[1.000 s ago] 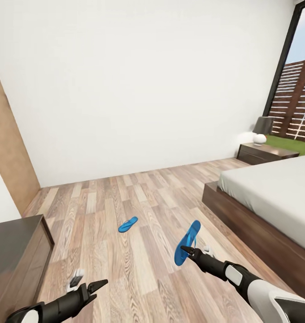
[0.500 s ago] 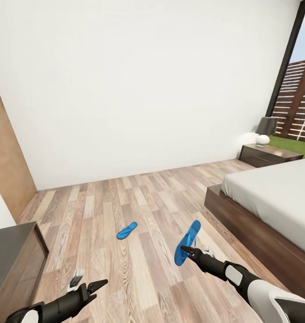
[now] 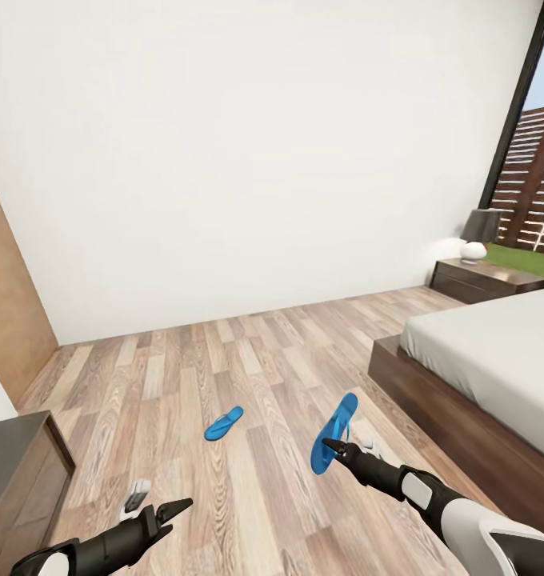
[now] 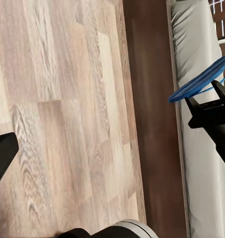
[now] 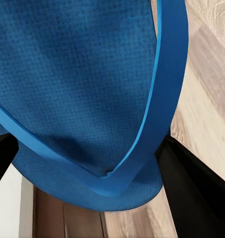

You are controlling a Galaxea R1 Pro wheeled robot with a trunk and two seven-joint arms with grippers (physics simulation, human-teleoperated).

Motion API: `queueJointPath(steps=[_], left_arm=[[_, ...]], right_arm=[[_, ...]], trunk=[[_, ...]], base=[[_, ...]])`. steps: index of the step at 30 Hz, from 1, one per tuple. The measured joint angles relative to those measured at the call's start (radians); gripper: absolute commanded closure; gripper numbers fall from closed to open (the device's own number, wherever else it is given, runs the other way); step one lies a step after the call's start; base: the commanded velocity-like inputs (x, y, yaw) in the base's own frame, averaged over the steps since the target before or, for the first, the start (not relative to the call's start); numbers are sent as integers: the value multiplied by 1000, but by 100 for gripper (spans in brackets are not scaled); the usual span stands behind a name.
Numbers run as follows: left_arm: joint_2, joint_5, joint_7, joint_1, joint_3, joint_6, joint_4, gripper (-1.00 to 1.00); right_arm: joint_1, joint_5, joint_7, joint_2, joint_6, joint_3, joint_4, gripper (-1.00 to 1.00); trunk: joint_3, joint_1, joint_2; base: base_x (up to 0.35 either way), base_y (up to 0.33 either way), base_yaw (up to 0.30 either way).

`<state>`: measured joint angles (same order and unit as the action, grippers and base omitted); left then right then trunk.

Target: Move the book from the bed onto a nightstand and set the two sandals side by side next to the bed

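Sandals, bright blue and thin-soled: one sandal [image 3: 334,432] hangs off the floor, pinched in the right gripper [image 3: 333,444] with its jaws closed on it, long axis steeply tilted, woven-textured sole [image 5: 82,89] and slim strap showing. The other sandal [image 3: 224,423] lies flat on the wood-plank floor [image 3: 184,376], angled toward the bed [image 3: 480,360]. The left gripper [image 3: 178,506] hangs empty, jaws apart.

We hold one bright blue flip-flop sandal [image 3: 334,433] in our right gripper [image 3: 334,446]; the other blue sandal [image 3: 223,423] lies on the wood-plank floor [image 3: 248,376].
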<state>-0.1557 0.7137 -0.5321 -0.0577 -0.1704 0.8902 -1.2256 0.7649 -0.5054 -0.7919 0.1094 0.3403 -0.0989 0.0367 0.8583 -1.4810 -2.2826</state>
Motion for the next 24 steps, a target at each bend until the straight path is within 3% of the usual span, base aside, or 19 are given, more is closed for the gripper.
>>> queueJointPath(steps=[24], left_arm=[[-1, 1, -1, 0, -1, 0, 0, -100]], right_arm=[[0, -1, -1, 0, 0, 0, 0, 100]], trunk=[[0, 0, 0]], base=[[208, 0, 0]])
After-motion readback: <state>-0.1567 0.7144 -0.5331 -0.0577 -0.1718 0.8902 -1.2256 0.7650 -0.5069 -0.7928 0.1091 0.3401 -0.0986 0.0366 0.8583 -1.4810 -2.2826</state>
